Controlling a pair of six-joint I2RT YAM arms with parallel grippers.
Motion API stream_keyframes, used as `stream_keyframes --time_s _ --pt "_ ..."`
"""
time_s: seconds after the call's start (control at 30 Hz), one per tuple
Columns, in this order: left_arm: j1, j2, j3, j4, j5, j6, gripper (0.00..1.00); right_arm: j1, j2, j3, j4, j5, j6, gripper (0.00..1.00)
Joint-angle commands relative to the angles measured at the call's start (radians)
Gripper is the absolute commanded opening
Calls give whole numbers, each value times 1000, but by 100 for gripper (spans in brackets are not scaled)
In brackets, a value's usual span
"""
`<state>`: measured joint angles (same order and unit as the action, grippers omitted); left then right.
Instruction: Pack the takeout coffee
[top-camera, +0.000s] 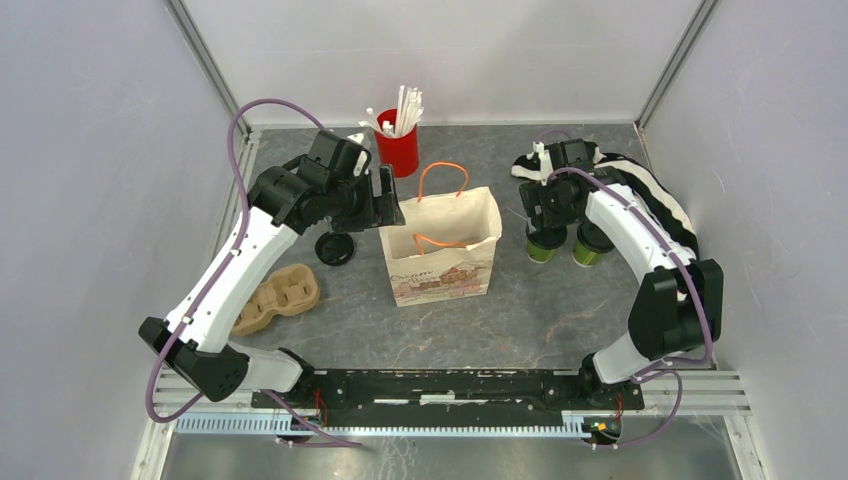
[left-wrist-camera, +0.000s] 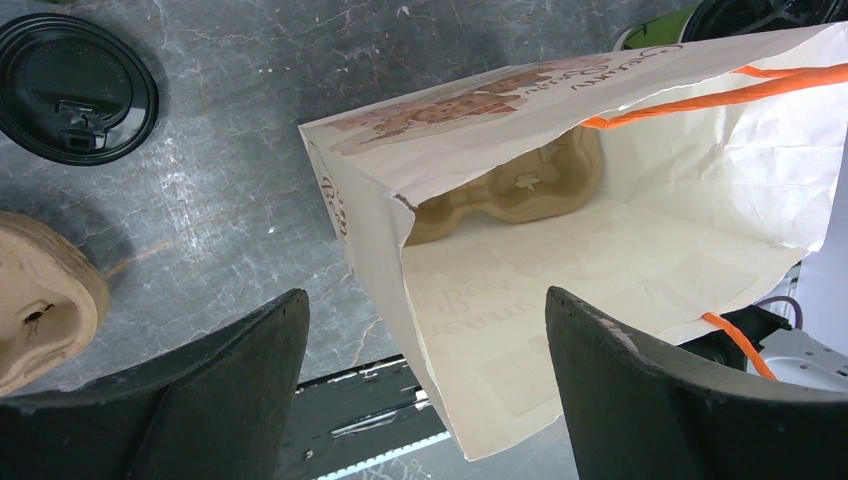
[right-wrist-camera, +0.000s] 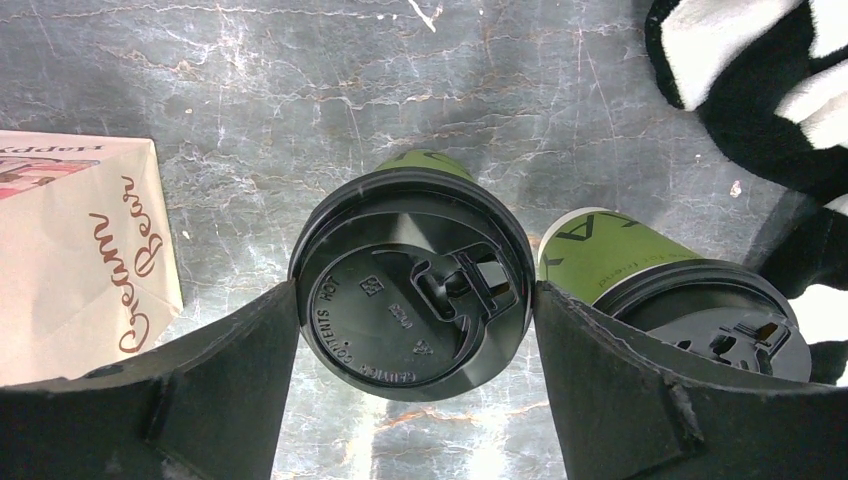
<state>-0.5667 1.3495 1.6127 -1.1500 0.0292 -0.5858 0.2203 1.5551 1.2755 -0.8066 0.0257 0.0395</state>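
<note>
A: Coffees, where?
B: Both on the desk (top-camera: 560, 320), rt of the paper bag (top-camera: 440, 265). Upright, black lids on, side by side. Neither is in the bag. First cup (right-wrist-camera: 400, 310) is the one nearer the bag. Second cup (right-wrist-camera: 610, 255) is just beside it, w/ a narrow gap betw. them.
A: Right hand?
B: Right hand (right-wrist-camera: 415, 300) is over the first cup, fingers apart, one each side of the lid and v. close to the rim. Touching or not, can't tell.
A: Left hand?
B: Left hand (left-wrist-camera: 420, 305) has fingers wide apart, nothing held. It hangs above the bag's left wall, one finger over the desk, the other over the open mouth.
A: Bag?
B: Upright, mouth open, orange handles. A brown cardboard tray (left-wrist-camera: 520, 185) lies at the bottom inside.
A: Else?
B: Loose black lid (left-wrist-camera: 75, 90) on the desk left of the bag, w/ a second cardboard tray (top-camera: 278, 298) near it. Red cup (top-camera: 398, 152) w/ white sticks stands behind the bag. A black-and-white fuzzy thing (right-wrist-camera: 740, 70) sits far rt, behind the cups. What it is, unclear.
</note>
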Motion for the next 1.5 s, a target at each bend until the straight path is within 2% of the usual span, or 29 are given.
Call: stream_keyframes --time_s 0.0,0.17,0.47,0.7,0.9,1.03,1.1,1.3,1.47 --pt "7 -11 11 12 -8 37 93 -2 -23 -19 -2 -17 5 82" --pt "10 -10 7 -4 -25 25 91 -2 -77 34 -24 -11 -8 77" --pt "9 17 -2 28 17 14 73 -2 -256 150 -67 -24 23 72" --pt "8 35 -27 34 36 16 61 0 -388 332 -60 -241 34 72" --pt "9 33 -36 46 -9 34 48 0 -440 430 -8 -566 29 70" --pt "8 61 -8 56 -26 46 47 19 -448 431 10 -655 20 70" --pt "6 79 12 55 -51 64 49 57 -445 434 29 -693 30 68" --pt "5 138 86 21 -93 118 48 194 -403 478 -2 -666 8 67" --pt "5 166 114 22 -116 140 39 359 -344 495 -99 -465 -80 63"
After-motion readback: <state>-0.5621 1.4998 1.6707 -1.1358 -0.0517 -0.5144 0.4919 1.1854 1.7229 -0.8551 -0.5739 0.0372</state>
